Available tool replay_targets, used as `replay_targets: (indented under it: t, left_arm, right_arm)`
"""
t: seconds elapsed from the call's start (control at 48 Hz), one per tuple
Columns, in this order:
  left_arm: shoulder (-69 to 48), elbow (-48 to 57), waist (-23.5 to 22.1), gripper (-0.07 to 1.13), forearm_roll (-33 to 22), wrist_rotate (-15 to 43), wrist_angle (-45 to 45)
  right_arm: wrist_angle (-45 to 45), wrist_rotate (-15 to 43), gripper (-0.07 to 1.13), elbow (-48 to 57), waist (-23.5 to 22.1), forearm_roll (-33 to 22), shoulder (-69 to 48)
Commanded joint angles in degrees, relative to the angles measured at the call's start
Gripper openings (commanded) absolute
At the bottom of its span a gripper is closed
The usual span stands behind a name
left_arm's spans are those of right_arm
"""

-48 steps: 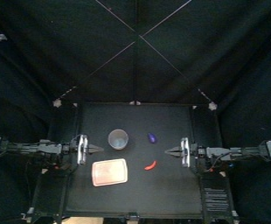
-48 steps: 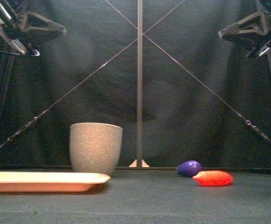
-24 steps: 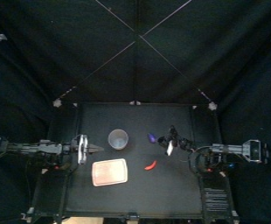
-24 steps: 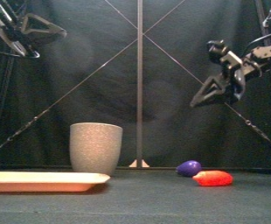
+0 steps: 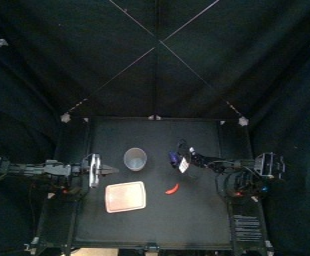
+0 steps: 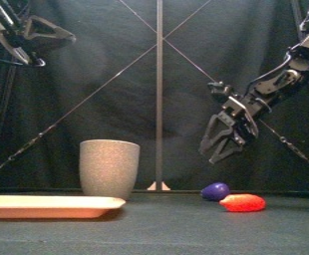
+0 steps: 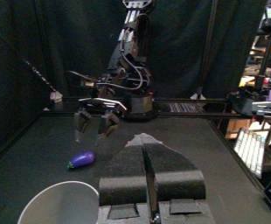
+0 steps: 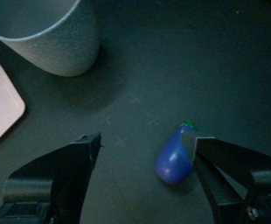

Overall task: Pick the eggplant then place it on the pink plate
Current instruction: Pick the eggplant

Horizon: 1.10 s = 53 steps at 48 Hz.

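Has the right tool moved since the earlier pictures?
Yes. In the front view the right tool has come down and inward, nearer the grey cup, and now hangs open above the eggplant.

Over the last few seconds, the right black two-jawed gripper [image 6: 221,151] has swung inward from its raised place at the right and come down, jaws spread, just above the small purple toy eggplant [image 6: 216,189].

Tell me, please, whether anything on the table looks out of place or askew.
Nothing stands out. The grey cup is upright, the pink plate lies flat and bare, the eggplant and a red toy lie apart. The right hand hangs open above the eggplant; the left hand rests at the left.
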Motion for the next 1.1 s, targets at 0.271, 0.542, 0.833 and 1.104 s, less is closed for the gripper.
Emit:
replay_targets:
  t: [0.271, 0.542, 0.833, 1.104]
  left_arm:
    - [0.3, -0.5, 0.1, -0.03, 0.1, 0.1, -0.5]
    - [0.3, -0.5, 0.1, -0.03, 0.0, 0.1, -0.4]
    - [0.3, -0.5, 0.1, -0.03, 0.0, 0.1, -0.3]
    - [0.3, -0.5, 0.0, -0.03, 0.1, 0.1, -0.2]
  right_arm:
    - [2.8, 0.1, 1.05, -1.6, -3.7, 0.5, 3.7]
    - [3.1, 0.1, 1.04, -2.3, -3.8, 1.2, 7.7]
    - [3.3, 0.0, 1.02, -5.0, -3.9, 1.3, 12.7]
    - [4.7, 0.0, 0.72, -6.2, -4.0, 1.1, 14.3]
